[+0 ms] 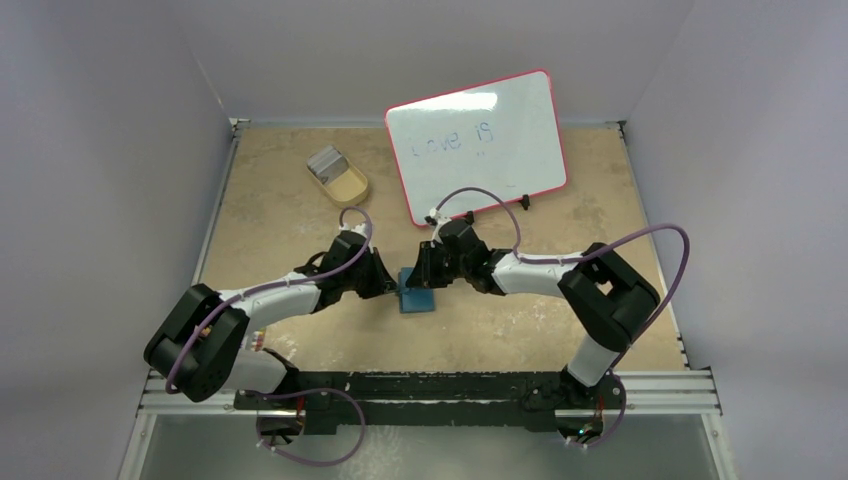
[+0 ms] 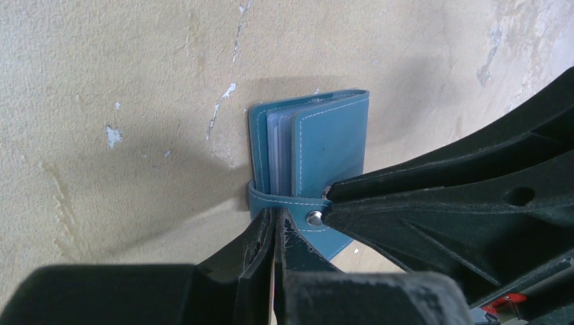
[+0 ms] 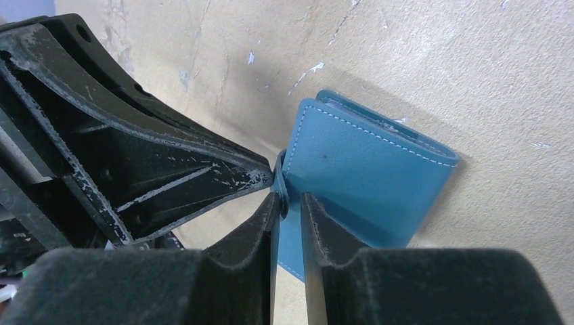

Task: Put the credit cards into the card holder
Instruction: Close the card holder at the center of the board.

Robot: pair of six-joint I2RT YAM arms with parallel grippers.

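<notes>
The card holder (image 1: pixel 418 297), a teal folding wallet, lies flat on the table between both grippers. In the left wrist view the card holder (image 2: pixel 332 142) is folded, with grey leaf edges between its covers and its snap tab (image 2: pixel 288 201) wrapped across. My left gripper (image 2: pixel 279 213) is shut, its tips against the tab's lower edge. My right gripper (image 3: pixel 288 200) is closed on the snap tab (image 3: pixel 280 184), which sits between its tips. The credit cards (image 1: pixel 325 162), a grey stack, lie in the tray at the back left, far from both grippers.
A tan oval tray (image 1: pixel 350 187) sits at the back left. A pink-framed whiteboard (image 1: pixel 475 145) stands propped at the back centre. The left gripper (image 1: pixel 383 283) and right gripper (image 1: pixel 425 272) nearly touch over the wallet. Walls enclose the table.
</notes>
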